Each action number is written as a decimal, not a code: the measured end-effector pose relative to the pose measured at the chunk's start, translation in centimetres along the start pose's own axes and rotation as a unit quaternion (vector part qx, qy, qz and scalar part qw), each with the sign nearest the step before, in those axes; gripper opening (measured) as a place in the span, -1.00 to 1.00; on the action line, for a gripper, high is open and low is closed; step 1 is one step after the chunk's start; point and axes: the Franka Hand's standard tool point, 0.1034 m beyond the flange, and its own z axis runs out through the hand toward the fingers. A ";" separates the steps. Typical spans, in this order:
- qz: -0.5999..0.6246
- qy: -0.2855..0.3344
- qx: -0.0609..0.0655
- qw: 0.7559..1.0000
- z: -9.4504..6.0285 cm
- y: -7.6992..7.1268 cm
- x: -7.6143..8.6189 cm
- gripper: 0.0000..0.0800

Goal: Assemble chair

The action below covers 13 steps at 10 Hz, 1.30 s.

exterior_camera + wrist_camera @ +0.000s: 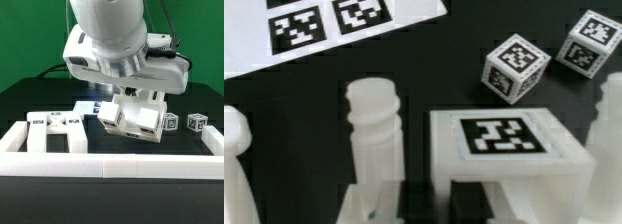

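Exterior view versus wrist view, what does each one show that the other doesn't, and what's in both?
Only the exterior view shows the arm, the white border rail and a white chair piece lying at the exterior view's left. Only the wrist view shows an upright round-topped post close beside the tagged block; from outside, the arm hides that post. Both show the tagged block, the small tagged cubes and the marker board.

Chair frame piece [55, 128] lies at the exterior view's left, small cubes [197, 122] at its right, border rail [110, 165] out front.
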 end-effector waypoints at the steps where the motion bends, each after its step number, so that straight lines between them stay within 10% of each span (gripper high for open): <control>1: -0.005 -0.002 0.000 1.000 0.2 -0.5 -0.1 -0.91; 6: -0.011 -0.007 0.000 1.000 0.7 -1.2 -0.1 -0.91; 13: 0.005 -0.148 -0.009 0.989 2.2 1.7 0.4 -0.72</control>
